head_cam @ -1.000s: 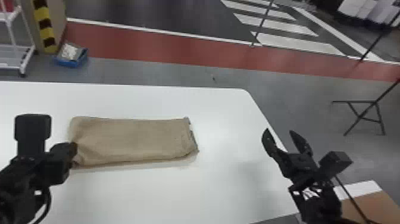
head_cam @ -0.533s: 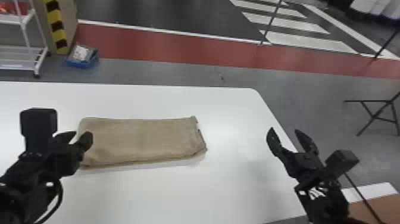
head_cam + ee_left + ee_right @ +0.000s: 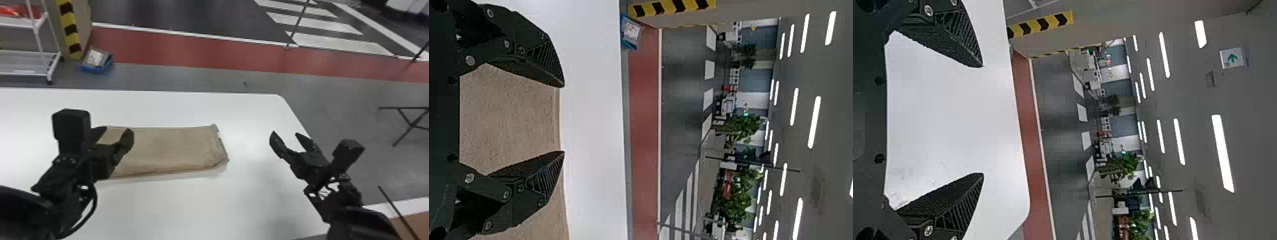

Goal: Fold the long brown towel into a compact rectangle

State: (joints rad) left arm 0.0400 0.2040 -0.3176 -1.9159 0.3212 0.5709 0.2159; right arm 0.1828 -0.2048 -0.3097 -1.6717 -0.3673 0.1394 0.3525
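Red floor [image 3: 191, 51] lies beyond the brown towel [image 3: 172, 146], which rests flat on our desk [image 3: 178, 207] in a folded oblong. Our left hand [image 3: 115, 130] hangs at the towel's left end, fingers apart; our right hand [image 3: 285, 133] is well to its right, also spread and empty. If we drag a low fingertip across the towel, we could ruck its top layer; pinching only that layer could pull the fold open.

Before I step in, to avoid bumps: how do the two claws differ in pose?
The left claw is over the brown towel; the right claw is over the white table, to the towel's right. The left claw slants rightward, the right claw leftward. Both are open.
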